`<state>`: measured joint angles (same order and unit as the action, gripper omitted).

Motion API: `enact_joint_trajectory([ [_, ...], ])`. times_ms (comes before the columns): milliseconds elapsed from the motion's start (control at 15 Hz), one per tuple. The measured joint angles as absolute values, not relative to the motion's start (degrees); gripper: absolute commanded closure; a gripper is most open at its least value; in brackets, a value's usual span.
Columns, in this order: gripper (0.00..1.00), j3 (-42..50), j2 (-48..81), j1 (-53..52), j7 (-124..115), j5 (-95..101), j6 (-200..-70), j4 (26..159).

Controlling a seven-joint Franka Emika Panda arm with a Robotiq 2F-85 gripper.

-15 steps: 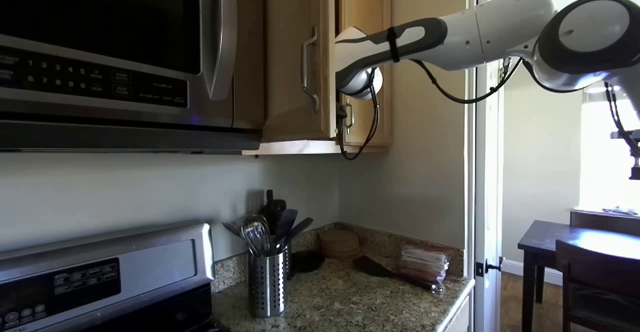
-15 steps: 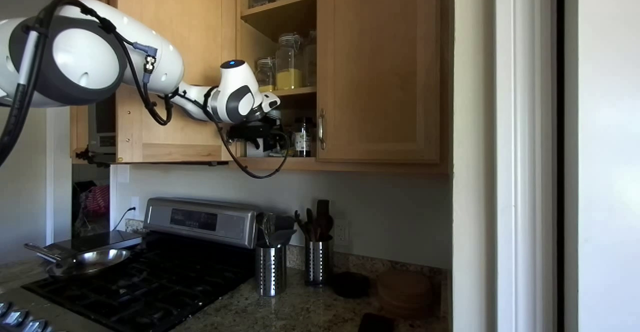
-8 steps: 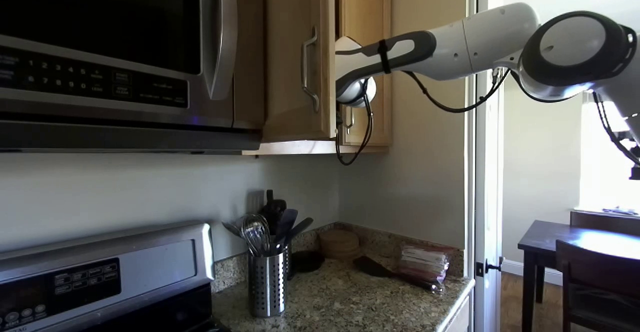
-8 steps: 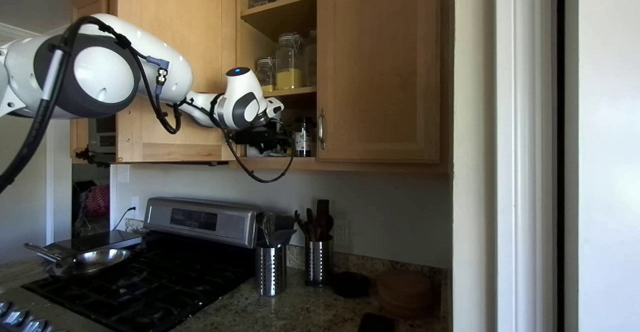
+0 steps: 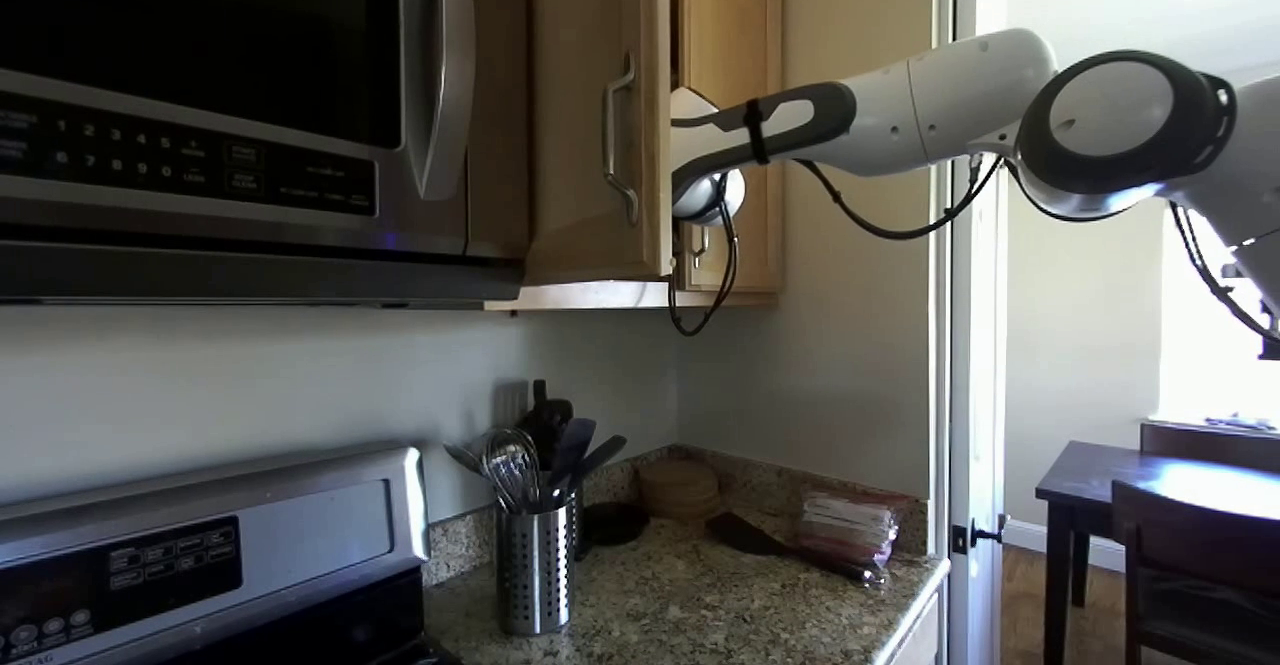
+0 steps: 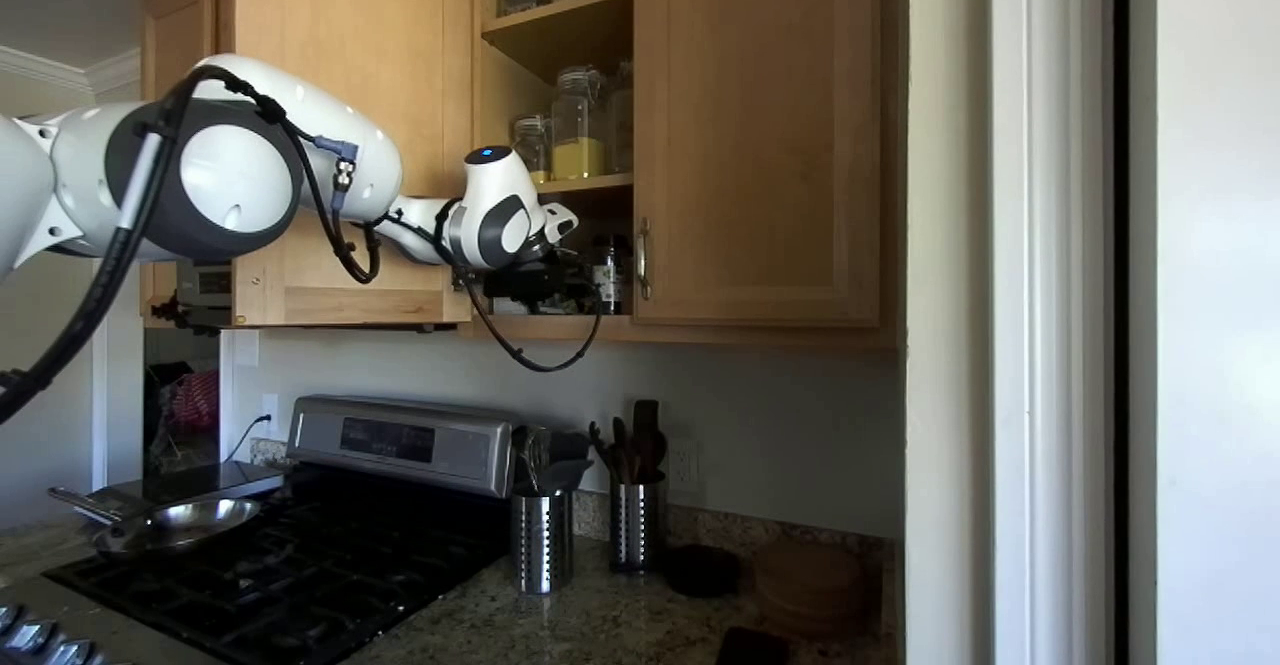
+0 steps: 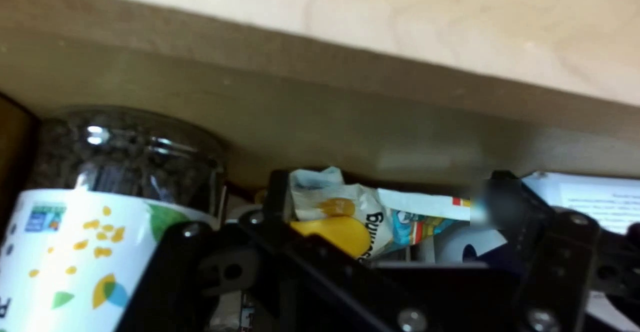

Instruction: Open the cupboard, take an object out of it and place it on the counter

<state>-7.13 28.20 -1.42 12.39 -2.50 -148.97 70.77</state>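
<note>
Your claw point(image 7: 391, 179) is spread wide, its two fingers point(image 7: 278, 197) well apart, at the lowest shelf point(image 7: 325, 117) of the cupboard point(image 6: 500, 75). Between them the wrist view shows packets point(image 7: 365, 199) on that shelf: a white one with yellow patches and part of a printed word, and a blue one just beside it. Which packet is the one to take, you cannot tell, nor whether a finger touches any. As you face the cupboard, a jar point(image 7: 85, 252) of dark stuff with a white label stands just to the right of the claw, and a printed white box or sheet point(image 7: 595, 197) is to the left. The left door point(image 5: 585, 115) stands open and hides your claw in an exterior view; the right door point(image 6: 755, 135) is closed. One shelf up stand glass jars point(image 6: 577, 130), one partly filled with something yellow. Your white arm point(image 6: 225, 185) reaches across from the left.

Below, the counter point(image 5: 690, 615) lies to the right of the stove point(image 6: 330, 545). Two steel cups point(image 6: 542, 545) of cooking tools point(image 5: 512, 465) stand on it, with a round tan stack point(image 5: 680, 488) in the far corner and a plastic bag point(image 5: 850, 523) farther right.
</note>
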Motion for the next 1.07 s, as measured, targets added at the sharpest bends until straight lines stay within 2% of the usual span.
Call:
enact_joint_trajectory([
  [933, 0.00, -8.43, 32.80, -1.49, 19.61, -2.50, -149.01, 64.50],
  [1000, 0.19, -8.43, 32.83, -1.49, 19.77, -2.50, -149.01, 64.45],
  [1067, 0.26, -8.42, 32.84, -1.49, 19.79, -2.50, -149.01, 64.43],
])
